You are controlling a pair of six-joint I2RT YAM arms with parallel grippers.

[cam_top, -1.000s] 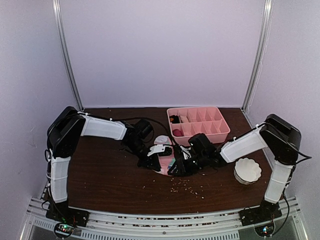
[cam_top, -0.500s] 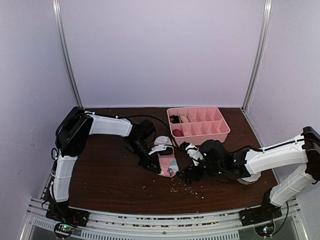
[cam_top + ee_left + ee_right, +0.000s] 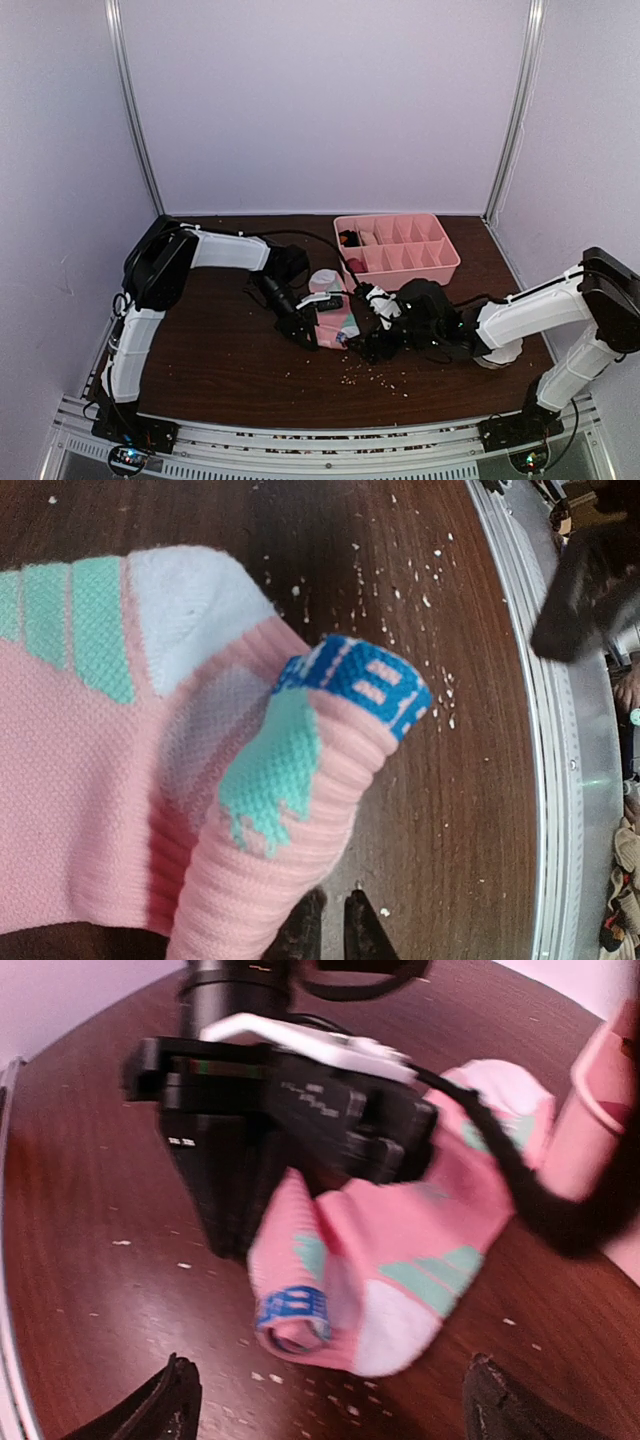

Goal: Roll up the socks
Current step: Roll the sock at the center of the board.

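L pincer [image 3: 328, 932] nipped on pink sock [image 3: 100, 780] cuff; R pincer [image 3: 335, 1405] wide, empty. I judge sock soft, light: take rolled end just ahead of R.

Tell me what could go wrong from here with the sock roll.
The left gripper pinches the pink sock only at its folded edge; a slip could let the fold spring open. The right gripper stands open close to the left one; closing in may knock them together. The crumbs on the table could get rolled in.
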